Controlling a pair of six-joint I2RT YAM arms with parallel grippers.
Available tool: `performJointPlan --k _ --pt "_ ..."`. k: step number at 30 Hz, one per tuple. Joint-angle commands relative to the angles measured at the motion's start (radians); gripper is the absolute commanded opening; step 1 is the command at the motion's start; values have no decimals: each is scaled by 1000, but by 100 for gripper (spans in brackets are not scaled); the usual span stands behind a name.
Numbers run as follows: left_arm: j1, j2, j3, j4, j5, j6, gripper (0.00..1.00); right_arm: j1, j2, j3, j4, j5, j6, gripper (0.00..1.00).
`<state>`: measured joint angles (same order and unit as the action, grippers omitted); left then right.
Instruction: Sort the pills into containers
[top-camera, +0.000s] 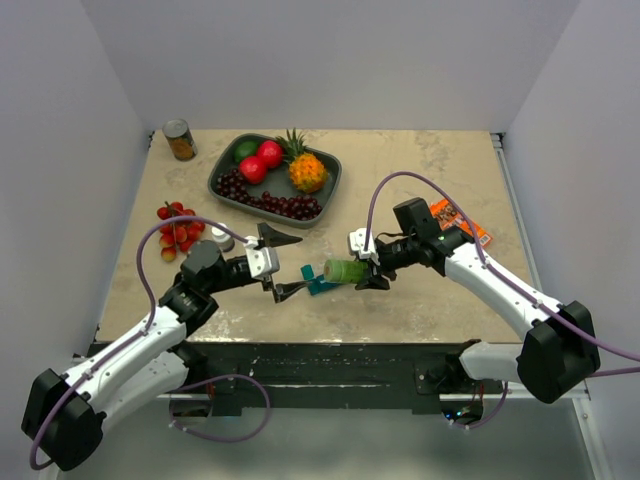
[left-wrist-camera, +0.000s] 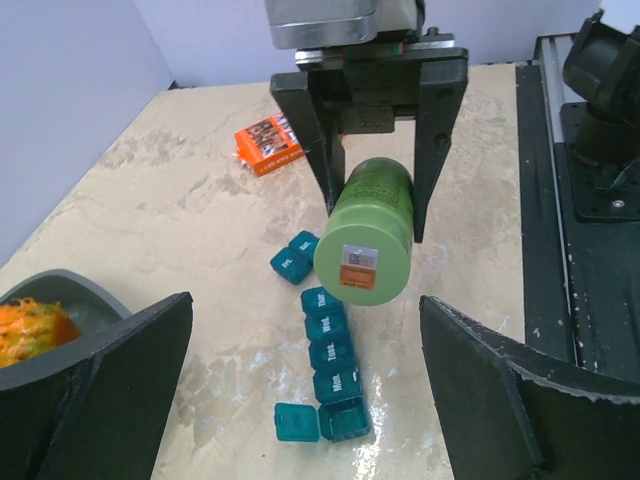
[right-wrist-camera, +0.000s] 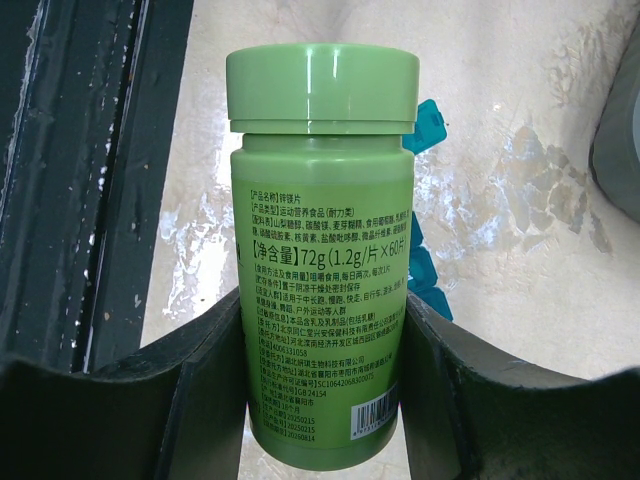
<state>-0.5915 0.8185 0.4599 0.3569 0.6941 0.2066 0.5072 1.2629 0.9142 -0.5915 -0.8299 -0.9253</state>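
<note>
Opening step: right gripper (top-camera: 365, 262) clamps green round plastic bottle (right-wrist-camera: 322, 250) over teal cube containers (left-wrist-camera: 330, 350), near-edge centre. Your left gripper (top-camera: 285, 265) gapes; grab cap (right-wrist-camera: 322, 85), twist.

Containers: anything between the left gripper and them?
Partly. The green bottle, clamped in the right gripper, hangs over the far end of the containers. The near end, open cube included, lies unblocked before the open left gripper.
</note>
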Motion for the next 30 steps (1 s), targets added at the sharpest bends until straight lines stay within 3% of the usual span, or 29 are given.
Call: performJointPlan --k 1,8,30 --pt "-2 19 45 18 -79 -6 99 -9 -5 11 1 -37 -18 0" --pt "-4 19 31 53 -107 -19 99 -7 -7 11 1 -35 -20 0" --pt "-2 22 34 51 -18 -7 99 -12 -5 9 -1 -37 -21 0"
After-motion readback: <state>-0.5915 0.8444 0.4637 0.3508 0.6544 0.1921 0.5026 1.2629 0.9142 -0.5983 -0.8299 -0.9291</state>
